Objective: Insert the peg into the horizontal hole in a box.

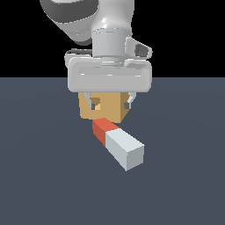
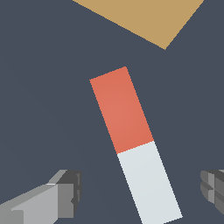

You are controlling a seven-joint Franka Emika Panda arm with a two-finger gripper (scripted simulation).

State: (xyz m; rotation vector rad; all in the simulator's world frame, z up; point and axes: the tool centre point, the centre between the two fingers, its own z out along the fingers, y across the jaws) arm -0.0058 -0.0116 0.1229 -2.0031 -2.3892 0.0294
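Observation:
The peg (image 1: 117,143) lies flat on the dark floor, its red-orange end toward the box (image 1: 110,113) and its white-grey end pointing away. The tan box stands just behind it. The horizontal hole (image 1: 97,105) shows as a small darker square on the box's face, partly behind one finger. My gripper (image 1: 110,103) hangs open above the floor and holds nothing. In the wrist view the peg (image 2: 133,142) runs between the two fingers (image 2: 65,197), its white half in the gap of the gripper (image 2: 140,192), and a corner of the box (image 2: 140,17) shows beyond the red end.
A flat dark grey-blue floor (image 1: 39,176) spreads under everything, against a black background. The arm's white wrist and hand body (image 1: 110,74) cover the box's top in the exterior view.

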